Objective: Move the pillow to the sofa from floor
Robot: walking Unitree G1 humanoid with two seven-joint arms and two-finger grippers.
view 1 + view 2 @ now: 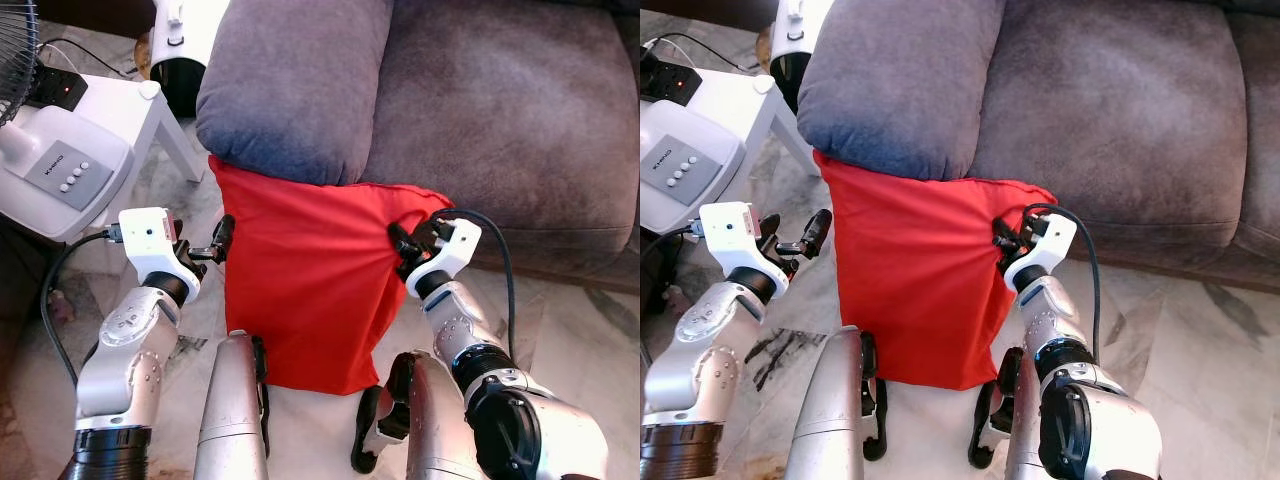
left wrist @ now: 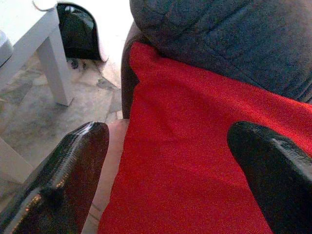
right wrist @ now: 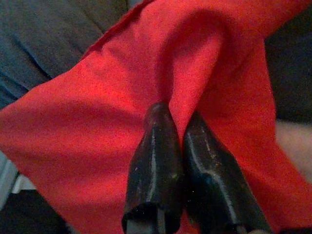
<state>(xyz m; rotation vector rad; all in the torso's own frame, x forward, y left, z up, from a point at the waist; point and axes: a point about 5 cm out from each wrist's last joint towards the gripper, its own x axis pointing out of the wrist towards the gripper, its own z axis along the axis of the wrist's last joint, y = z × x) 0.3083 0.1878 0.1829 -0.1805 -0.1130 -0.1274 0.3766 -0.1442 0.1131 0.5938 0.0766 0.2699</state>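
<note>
Two claws are placed at the sides of a red pillow (image 1: pixel 300 290).
Pillow is held up by the right claw, its top edge against the front of the grey sofa (image 1: pixel 500 110). Right claw (image 1: pixel 405 240) is pinched closed on a fold of red fabric near the upper corner. Left claw (image 1: pixel 222 245) is spread wide open just beside the opposite edge, nothing held. White surface (image 1: pixel 120 110) with a fan (image 1: pixel 50 150) is seen nearby.
</note>
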